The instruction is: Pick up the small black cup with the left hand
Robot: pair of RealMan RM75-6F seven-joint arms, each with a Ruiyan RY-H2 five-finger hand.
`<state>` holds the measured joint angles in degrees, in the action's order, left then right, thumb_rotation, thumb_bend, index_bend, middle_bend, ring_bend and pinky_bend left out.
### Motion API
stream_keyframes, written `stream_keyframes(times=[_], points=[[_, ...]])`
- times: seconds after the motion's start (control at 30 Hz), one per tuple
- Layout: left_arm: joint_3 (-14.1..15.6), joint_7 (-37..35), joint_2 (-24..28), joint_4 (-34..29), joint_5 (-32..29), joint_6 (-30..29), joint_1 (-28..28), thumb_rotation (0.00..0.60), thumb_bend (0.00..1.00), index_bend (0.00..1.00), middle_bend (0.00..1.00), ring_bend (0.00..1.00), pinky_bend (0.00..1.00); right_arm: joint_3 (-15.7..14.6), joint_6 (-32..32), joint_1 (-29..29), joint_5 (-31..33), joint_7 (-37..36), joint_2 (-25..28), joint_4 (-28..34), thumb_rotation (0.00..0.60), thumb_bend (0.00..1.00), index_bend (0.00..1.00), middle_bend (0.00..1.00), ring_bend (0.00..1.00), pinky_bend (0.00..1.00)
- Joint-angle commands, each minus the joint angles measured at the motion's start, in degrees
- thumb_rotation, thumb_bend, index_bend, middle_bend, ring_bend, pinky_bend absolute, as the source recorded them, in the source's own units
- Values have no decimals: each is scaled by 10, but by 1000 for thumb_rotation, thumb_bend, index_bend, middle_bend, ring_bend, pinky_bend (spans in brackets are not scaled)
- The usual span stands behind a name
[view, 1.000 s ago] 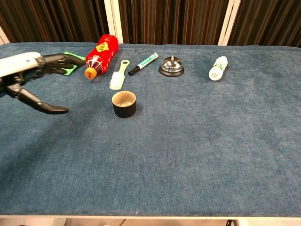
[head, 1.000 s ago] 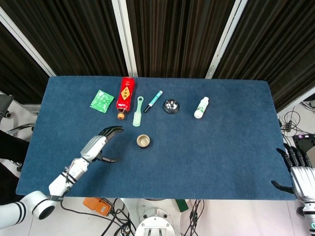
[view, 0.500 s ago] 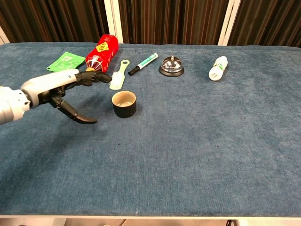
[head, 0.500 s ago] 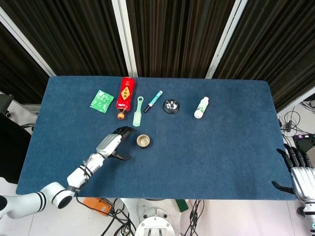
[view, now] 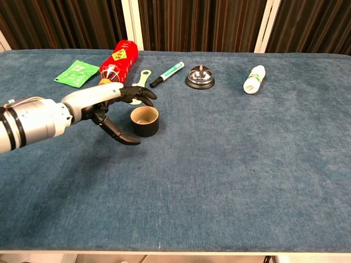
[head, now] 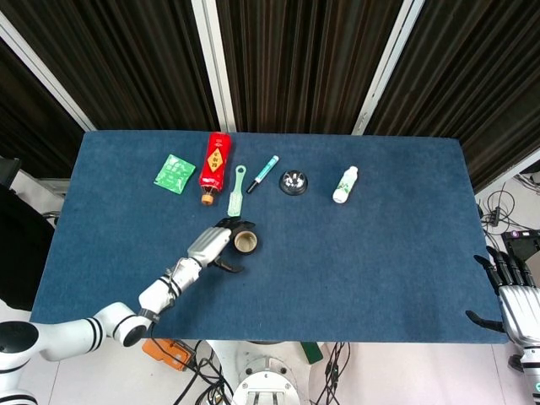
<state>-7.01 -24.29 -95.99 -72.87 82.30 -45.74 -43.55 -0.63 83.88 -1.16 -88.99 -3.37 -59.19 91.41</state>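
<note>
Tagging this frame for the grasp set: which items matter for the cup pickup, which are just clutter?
In play:
small black cup
left hand, open, fingers spread around the cup

Clutter:
red bottle
green packet
brush
marker
call bell
white bottle
right hand, idle at the table edge

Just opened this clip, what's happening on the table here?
The left hand is at the small black cup, fingers spread around it: some over its far side, the thumb low at its near side. The cup stands upright on the blue table, not yet lifted. The right hand waits open at the table's edge.
</note>
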Motion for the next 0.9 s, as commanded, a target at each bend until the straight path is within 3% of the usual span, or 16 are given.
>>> stream_keyframes(times=[0.03,0.43,0.9], points=[[-4,7,-7,3,-8,6,-6,600,135,179,190,0,66,0,0,0,-1,0,0,0,600,204,192,65,6,56],[-17,13,-17,28,-37,22,-22,600,136,238,267,0,66,-1,-2,-1,-2,2,1,0,600,204,202,65,6,56],[-11,-11,-14,33,-35,25,-26,600,167,298,373,28,71,-3,-8,-2,1,8,3,4,600,204,213,65,6,56]])
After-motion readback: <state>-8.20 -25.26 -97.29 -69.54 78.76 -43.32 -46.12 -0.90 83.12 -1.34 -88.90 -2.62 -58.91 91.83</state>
